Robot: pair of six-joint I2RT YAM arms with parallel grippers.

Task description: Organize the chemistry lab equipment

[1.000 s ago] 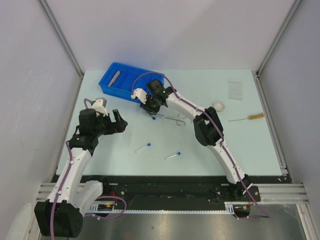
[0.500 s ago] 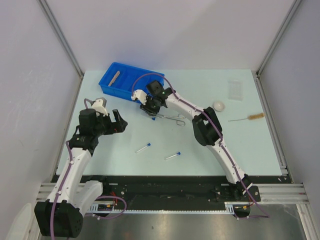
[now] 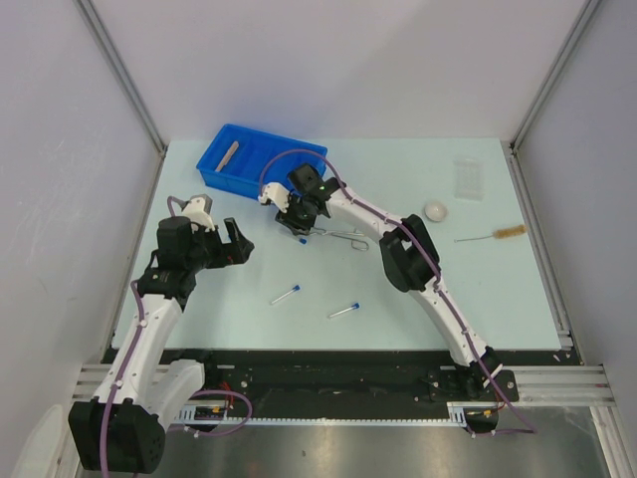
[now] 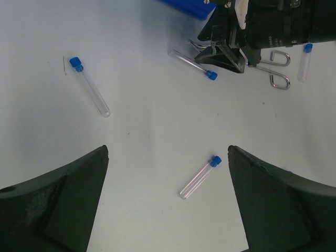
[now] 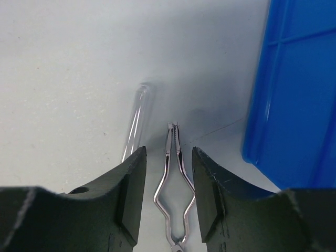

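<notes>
While the right end effector (image 5: 168, 155) hung low over the desk (image 3: 229, 299), just beside the blue bin (image 3: 261, 159), its fingers (image 5: 128, 189) stood apart on either side of the closed tips of the metal tongs (image 5: 171, 137). A gap showed on each side, so nothing was clamped. The tongs lay flat on the desk, tips toward the bin and scissor handles trailing away under the right arm. A clear blue-capped tube (image 5: 135, 123) lay just outside one finger, roughly parallel to the tongs.

The left end effector (image 4: 168, 152) hovered well to the left with its fingers (image 4: 63, 205) spread wide and empty. Beneath it lay two more tubes, one (image 4: 90, 86) off to the side and one (image 4: 199, 177) between the fingertips. Its camera showed a further tube (image 4: 303, 62) past the tongs' handles.

A flat wooden stick (image 3: 229, 154) rested inside the bin. Toward the far right of the desk, the clear tube rack (image 3: 468, 177), the small white dish (image 3: 436, 210) and the thin brown-handled tool (image 3: 493, 235) sat well apart from the arms.
</notes>
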